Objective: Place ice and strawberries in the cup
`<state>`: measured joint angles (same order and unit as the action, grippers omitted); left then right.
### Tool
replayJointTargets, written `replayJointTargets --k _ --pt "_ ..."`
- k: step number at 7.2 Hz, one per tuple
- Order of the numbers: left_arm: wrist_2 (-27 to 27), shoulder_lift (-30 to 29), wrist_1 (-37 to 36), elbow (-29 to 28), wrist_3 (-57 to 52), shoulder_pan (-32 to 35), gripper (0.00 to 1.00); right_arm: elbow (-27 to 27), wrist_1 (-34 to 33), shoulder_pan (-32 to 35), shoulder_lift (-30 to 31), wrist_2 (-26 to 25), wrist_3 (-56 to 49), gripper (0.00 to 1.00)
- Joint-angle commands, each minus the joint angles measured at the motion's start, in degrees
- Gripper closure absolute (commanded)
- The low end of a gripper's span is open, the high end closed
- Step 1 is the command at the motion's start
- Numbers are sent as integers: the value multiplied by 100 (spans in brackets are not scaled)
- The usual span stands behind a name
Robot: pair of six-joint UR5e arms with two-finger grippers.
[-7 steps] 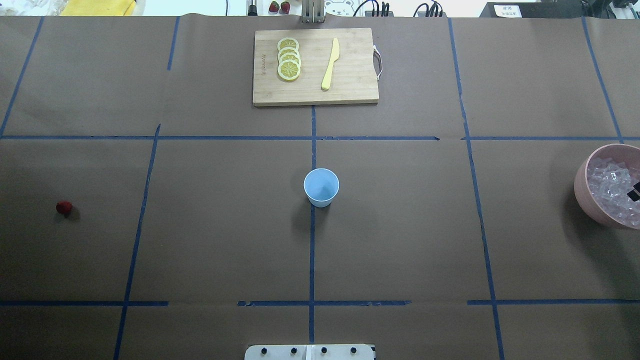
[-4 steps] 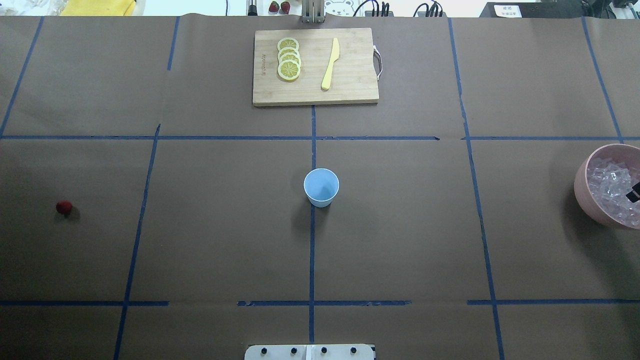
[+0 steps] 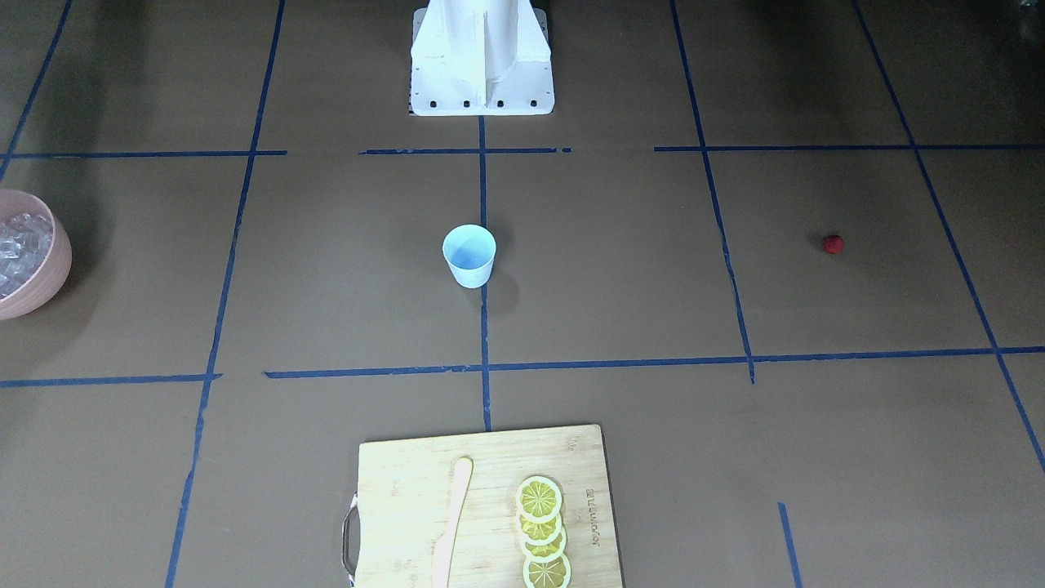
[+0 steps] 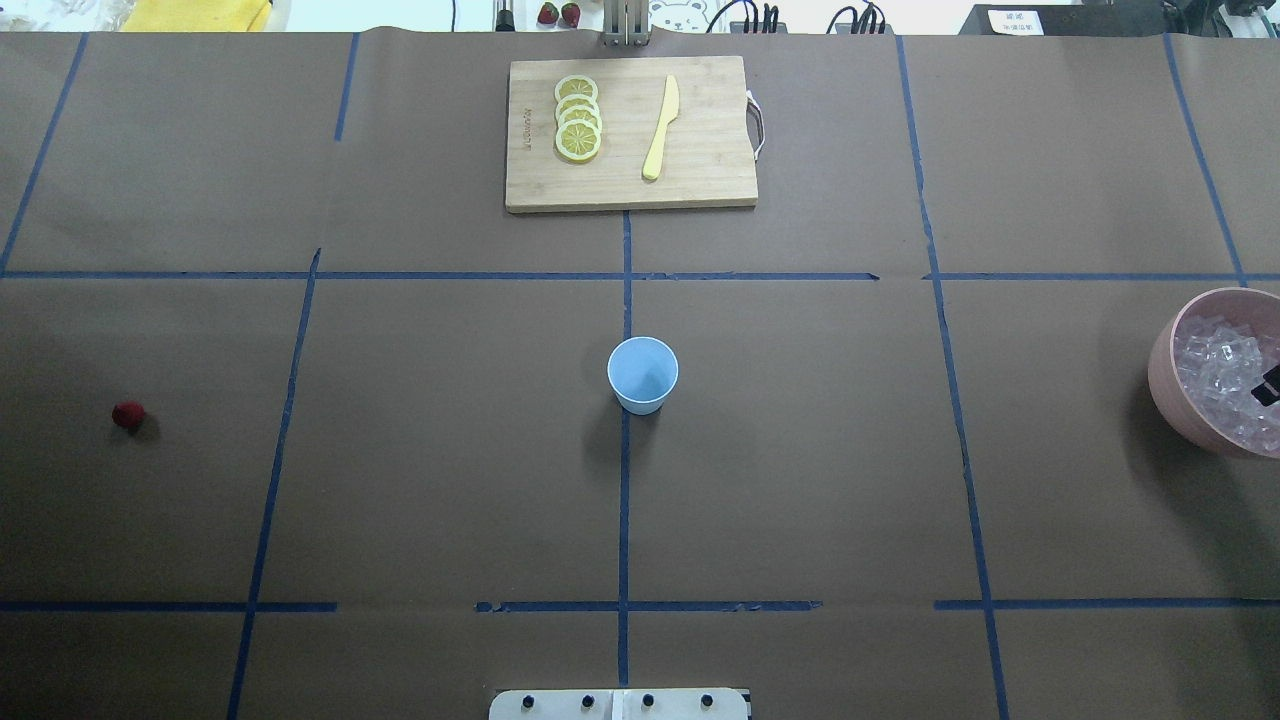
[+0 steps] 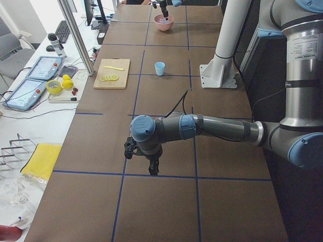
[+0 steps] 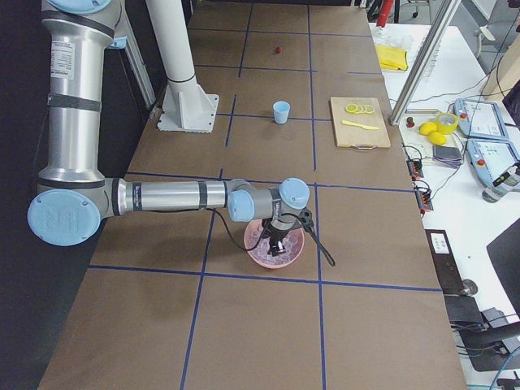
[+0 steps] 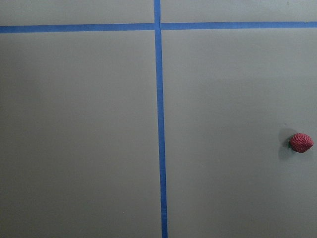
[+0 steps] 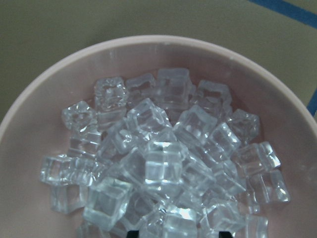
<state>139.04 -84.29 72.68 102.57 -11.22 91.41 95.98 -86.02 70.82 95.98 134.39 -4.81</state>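
Observation:
The pale-blue cup (image 4: 642, 374) stands upright at the table's middle. It also shows in the front view (image 3: 469, 255). One small dark-red strawberry (image 4: 128, 414) lies alone far left. It sits at the right edge of the left wrist view (image 7: 300, 142). My left gripper (image 5: 153, 170) hangs well above the table, off to the side of it, and I cannot tell whether it is open or shut. Clear ice cubes (image 8: 163, 163) fill the pink bowl (image 4: 1160, 370) at the far right. My right gripper (image 8: 176, 234) is just over the ice with its two dark fingertips apart, so it is open. Only a black bit of it shows in the overhead view (image 4: 1270, 385).
A wooden cutting board (image 4: 630, 135) at the far middle carries lemon slices (image 4: 578, 118) and a yellow knife (image 4: 661, 128). The white robot base (image 3: 482, 57) stands at the near edge. Blue tape lines cross the brown table cover.

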Motion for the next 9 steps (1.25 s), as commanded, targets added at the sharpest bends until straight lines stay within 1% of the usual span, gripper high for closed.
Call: replayJointTargets --k 1,2,4,5,6,7,9 --pt "0 0 0 0 -3 0 0 -9 7 -7 0 0 -2 48" --pt "0 0 0 0 -3 0 0 -9 7 -7 0 0 -11 55" --pt "0 0 0 -9 -3 0 0 -9 7 1 0 9 -11 73" --pt "0 0 0 -9 6 0 0 26 15 -7 0 0 -20 86" --pt "0 0 9 -9 6 0 0 44 16 1 9 -9 -20 96" --pt "0 0 9 -9 6 0 0 87 16 19 9 -52 -20 98" --pt "0 0 9 17 6 0 0 490 -46 176 210 -44 -29 99"
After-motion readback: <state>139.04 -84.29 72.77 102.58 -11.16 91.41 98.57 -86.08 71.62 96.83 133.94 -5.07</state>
